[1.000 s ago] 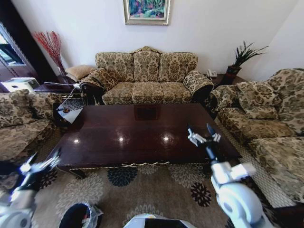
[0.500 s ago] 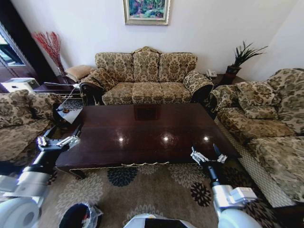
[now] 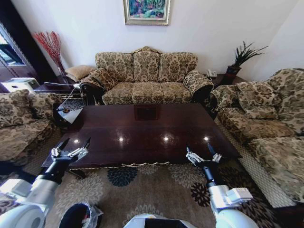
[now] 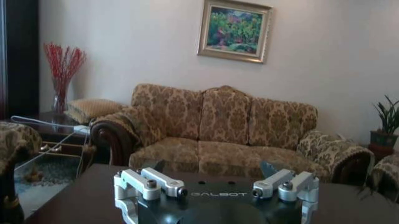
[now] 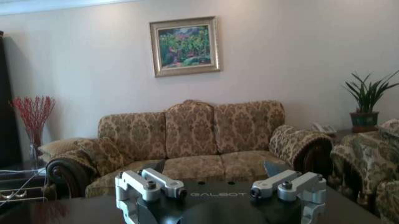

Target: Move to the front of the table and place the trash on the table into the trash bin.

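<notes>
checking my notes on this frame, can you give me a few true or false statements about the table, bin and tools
1. The table top is bare of trash. True.
2. The left tool is shut on a bottle. False: it is open and holds nothing, at the table's near left corner.
3. The right tool is open by the table's near right edge. True.
4. The trash bin stands on the table. False: it sits on the patterned carpet, near the robot's left arm.
5. A framed painting hangs above the middle sofa. True.
</notes>
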Motion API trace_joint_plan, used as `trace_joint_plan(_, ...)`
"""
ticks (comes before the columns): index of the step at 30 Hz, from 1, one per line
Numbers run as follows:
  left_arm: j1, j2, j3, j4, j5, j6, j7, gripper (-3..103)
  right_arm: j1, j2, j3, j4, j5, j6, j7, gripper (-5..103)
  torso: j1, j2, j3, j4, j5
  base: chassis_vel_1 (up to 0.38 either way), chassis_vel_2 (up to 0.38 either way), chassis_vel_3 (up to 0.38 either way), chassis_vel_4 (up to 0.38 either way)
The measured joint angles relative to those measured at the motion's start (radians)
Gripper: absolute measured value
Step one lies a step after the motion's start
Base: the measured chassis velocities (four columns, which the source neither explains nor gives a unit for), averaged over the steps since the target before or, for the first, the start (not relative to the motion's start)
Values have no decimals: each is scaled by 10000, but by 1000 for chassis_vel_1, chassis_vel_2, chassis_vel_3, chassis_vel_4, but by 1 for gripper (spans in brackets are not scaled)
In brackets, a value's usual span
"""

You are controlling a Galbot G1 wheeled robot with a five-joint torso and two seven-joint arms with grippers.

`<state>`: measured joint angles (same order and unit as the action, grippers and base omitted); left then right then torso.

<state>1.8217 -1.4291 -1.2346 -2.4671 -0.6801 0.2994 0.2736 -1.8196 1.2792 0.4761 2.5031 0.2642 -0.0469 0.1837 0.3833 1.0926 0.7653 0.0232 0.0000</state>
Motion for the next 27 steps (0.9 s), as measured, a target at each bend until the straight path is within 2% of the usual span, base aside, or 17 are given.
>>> trace_joint_plan(27,-9,-6,6,43,-3,-27,0,100,23,-12,9,-28,13,20,-18,100,0,0,0,-2,0,0,0,0,0)
